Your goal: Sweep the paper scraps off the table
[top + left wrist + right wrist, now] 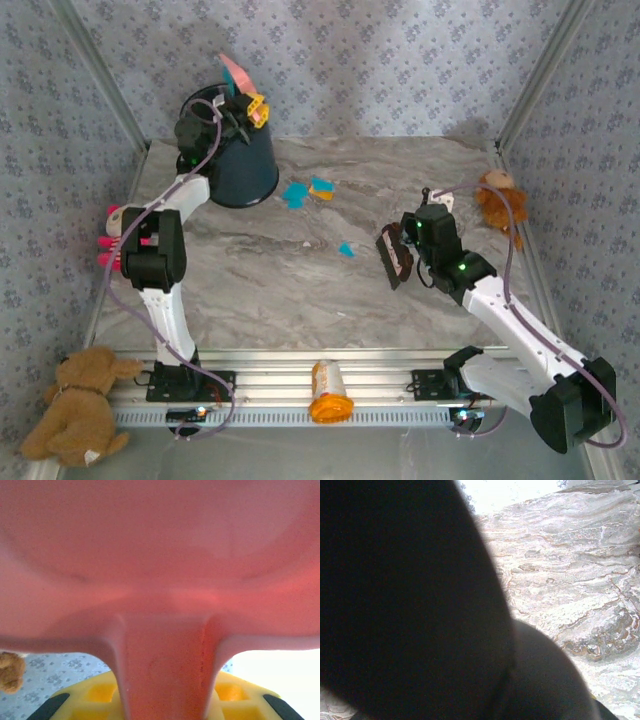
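Toward the far edge of the table [300, 290], just right of the dark bin [240, 165], lie the paper scraps [321, 187]: a turquoise pc beside an orange-and-turquoise pair, all flat on the marble. A lone turquoise scrap [346, 249] sits nearer mid-table.

Handling, my read: v. light, thin, limp. They'll slide easily on the smooth top and could flutter or skid off w/ a fast stroke. Lying this flat there's no edge for fingers to pinch, so don't grab them. Push w/ the brush [393, 257] bristles, low and slow, toward the lip of the pink dustpan [237, 72] set down on the surface.

Left gripper [255, 108] is at the far-left corner, raised over the bin. Wrist view shows its yellow fingers [100, 695] clamped either side of the dustpan's handle, pan [160, 555] facing the lens. Firm grip, closed on the handle. The scraps are well apart from it, down on the top to the right of the bin.

Right gripper [412, 248] hangs over the right half of the table, closed on the brush, whose dark bulk [410, 605] blocks most of its wrist view; bare marble [570, 580] shows beside it. The lone scrap is near the brush, just to its left, not touching. The far group is further off, between brush and bin, closer to the bin.

So scraps remain on the table. Pan likely has to come down beside them first.
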### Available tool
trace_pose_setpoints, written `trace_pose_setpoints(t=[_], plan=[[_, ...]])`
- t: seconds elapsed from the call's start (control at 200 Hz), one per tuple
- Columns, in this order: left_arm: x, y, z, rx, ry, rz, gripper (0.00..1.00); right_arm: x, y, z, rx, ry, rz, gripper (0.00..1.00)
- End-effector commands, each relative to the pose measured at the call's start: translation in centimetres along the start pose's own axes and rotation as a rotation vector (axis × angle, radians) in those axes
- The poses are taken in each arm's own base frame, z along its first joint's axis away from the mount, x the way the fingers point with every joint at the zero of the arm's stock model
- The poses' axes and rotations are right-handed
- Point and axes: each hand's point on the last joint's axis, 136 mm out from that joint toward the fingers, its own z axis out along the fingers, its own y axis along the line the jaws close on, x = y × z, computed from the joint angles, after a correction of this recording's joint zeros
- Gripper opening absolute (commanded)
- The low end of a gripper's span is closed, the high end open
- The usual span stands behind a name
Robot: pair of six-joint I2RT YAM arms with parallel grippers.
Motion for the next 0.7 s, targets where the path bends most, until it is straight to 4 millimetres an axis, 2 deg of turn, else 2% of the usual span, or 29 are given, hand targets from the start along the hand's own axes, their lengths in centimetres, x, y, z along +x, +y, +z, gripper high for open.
trace_pose_setpoints(t=[0.0, 0.19, 0.435, 0.695], plan=[[2.3, -3.3, -0.5, 0.024, 0.027, 0.080, 0.00, -0.4, -0.4, -0.4, 0.004, -0.020, 0.026, 0.00], [2.9, -5.0, 0.0, 0.064, 0.083, 0.099, 0.00, -0.5, -0.2, -0.4, -0.002, -0.022, 0.030, 0.00], [3.7, -3.2, -1.1, -0.163, 0.066, 0.256, 0.00, -0.6, 0.1, -0.5, -0.017, -0.024, 0.026, 0.00], [4.9, -2.4, -2.9, -0.365, 0.072, 0.454, 0.00, -1.1, 0.6, -0.7, -0.042, -0.039, 0.023, 0.00]])
